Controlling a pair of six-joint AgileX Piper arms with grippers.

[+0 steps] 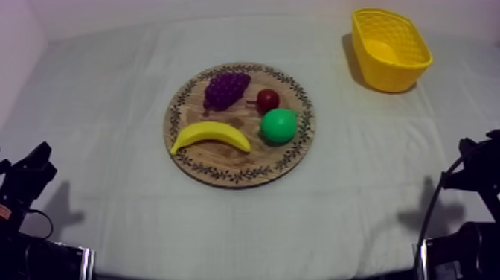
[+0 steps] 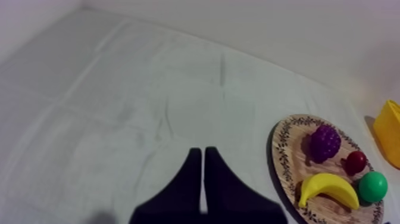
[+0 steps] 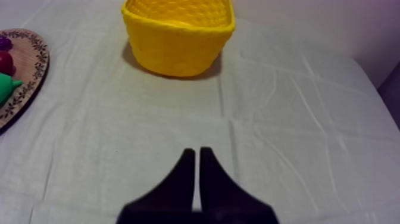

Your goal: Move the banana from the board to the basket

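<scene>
Well apart from left gripper (image 2: 202, 151), banana (image 2: 329, 189).

This looks like a robot test setup in a lab rather than a home. The surface (image 1: 104, 112) is draped in creased grey-white cloth, with a plain pale wall (image 2: 297, 30) close behind. A black robot arm (image 1: 26, 182) stands at each near corner. Toy fruit (image 1: 212, 136) sits on a wooden board (image 1: 223, 170) near a yellow basket (image 1: 390, 52).

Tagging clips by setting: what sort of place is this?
Probably a robot lab bench, not a kitchen: a table under plain cloth, a toy banana and grapes arranged on a wooden board, and a left arm and right arm flanking it.
</scene>
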